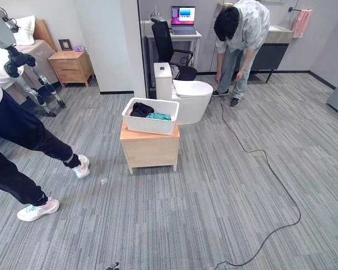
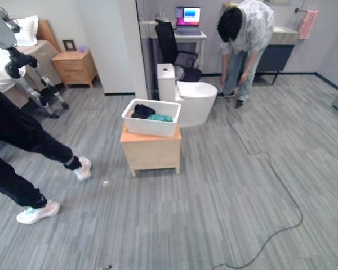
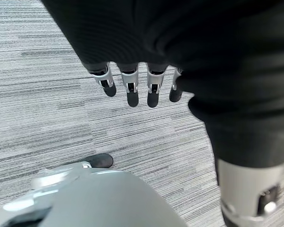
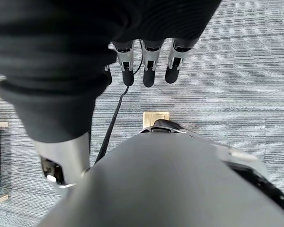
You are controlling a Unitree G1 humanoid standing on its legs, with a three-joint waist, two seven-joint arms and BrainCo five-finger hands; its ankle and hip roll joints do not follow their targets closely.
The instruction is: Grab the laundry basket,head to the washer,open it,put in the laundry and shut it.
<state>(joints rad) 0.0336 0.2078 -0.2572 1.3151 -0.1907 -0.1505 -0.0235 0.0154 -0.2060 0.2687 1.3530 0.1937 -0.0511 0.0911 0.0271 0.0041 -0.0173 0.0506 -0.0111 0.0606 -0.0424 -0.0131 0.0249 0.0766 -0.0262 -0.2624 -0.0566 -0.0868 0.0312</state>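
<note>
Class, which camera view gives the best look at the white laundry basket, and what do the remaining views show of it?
Either eye view: the laundry basket sits whole on a small wooden cabinet, dark and teal clothes inside. The wrist views show nothing of it, just the left hand and right hand, fingers straight, over grey floor.

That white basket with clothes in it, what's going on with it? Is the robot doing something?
Not yet. The white laundry basket sits on a small wooden cabinet in front of the robot, with dark and teal clothes inside. Nobody is touching it. The robot's left hand and right hand hang open over the grey floor, holding nothing. One person bends over near the back, and another person steps by on the left.
</note>
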